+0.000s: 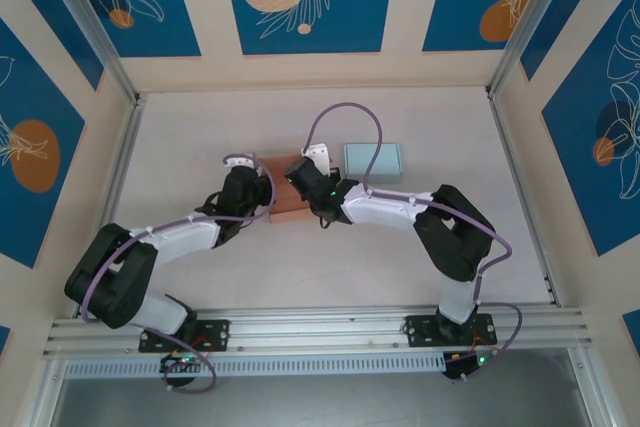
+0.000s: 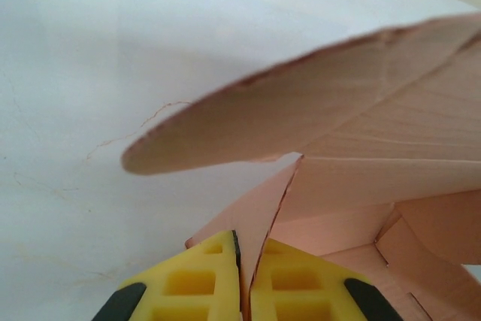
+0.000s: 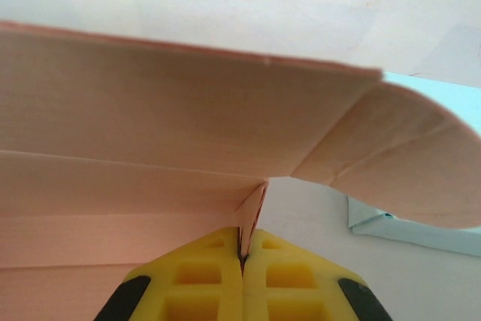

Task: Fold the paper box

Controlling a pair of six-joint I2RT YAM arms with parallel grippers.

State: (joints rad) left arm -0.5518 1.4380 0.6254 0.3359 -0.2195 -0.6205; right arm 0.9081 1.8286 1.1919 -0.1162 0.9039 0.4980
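The paper box is a salmon-pink cardboard piece, partly folded, lying on the white table between both arms. My left gripper is at its left side and is shut on a thin side wall of the paper box, with a rounded flap arching above. My right gripper is at the box's right side. Its yellow fingers are shut on a small corner flap of the paper box, under a long wall panel. A rounded flap curves off to the right.
A folded pale-blue box sits just right of the paper box, also seen as the blue box in the right wrist view. White table surface lies in front. Aluminium frame rails and walls border the workspace.
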